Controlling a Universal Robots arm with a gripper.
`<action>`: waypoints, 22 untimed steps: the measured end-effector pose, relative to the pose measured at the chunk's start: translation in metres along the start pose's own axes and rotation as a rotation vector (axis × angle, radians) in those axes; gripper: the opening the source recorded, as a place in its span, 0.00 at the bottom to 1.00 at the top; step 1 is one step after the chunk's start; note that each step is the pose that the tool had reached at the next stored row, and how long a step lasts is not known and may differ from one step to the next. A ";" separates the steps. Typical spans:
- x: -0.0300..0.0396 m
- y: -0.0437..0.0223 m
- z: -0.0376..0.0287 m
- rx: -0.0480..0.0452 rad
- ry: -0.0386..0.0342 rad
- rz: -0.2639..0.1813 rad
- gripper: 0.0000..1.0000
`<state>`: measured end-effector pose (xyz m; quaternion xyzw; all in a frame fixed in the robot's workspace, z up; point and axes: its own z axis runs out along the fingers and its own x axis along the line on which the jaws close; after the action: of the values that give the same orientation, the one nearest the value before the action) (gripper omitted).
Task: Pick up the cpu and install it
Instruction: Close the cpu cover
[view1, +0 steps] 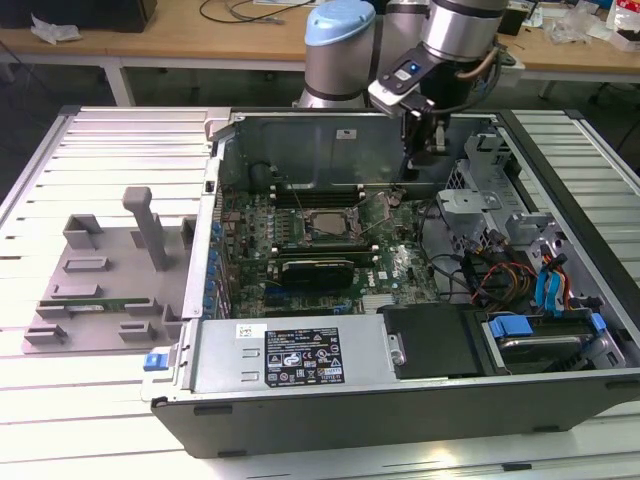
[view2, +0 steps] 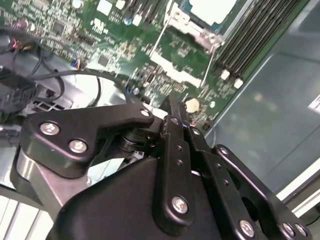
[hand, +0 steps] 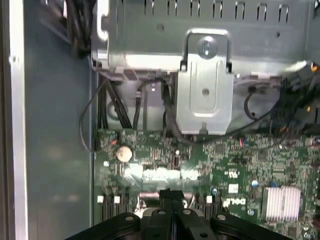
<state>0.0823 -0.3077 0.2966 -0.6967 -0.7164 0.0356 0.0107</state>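
Note:
The cpu (view1: 325, 225) is a silver-grey square lying flat in its socket in the middle of the motherboard (view1: 395, 265); in the second wrist view the cpu (view2: 210, 7) shows as a bright metal top inside the socket frame. My gripper (view1: 412, 172) hangs over the board's back part, toward the exterior view's right of the socket and apart from the chip. Its black fingers (view2: 175, 125) are pressed together with nothing between them. The first wrist view shows the same shut fingertips (hand: 171, 196) above the green board.
The open computer case (view1: 300, 130) lies on a slatted table. A long black card (view1: 318, 268) sits in front of the socket. A metal drive cage (view1: 480, 200) and cables (view1: 500, 275) crowd the exterior view's right. A grey plastic tray (view1: 110, 270) stands on the left.

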 end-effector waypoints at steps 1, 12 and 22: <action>0.0000 0.0043 0.0000 0.0001 -0.0006 0.000 0.11; -0.0004 0.0370 0.0021 0.0003 -0.0031 0.000 0.11; 0.0008 0.0170 0.0212 -0.0002 -0.0029 0.000 0.11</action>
<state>0.0979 -0.3072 0.2743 -0.6967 -0.7163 0.0366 0.0096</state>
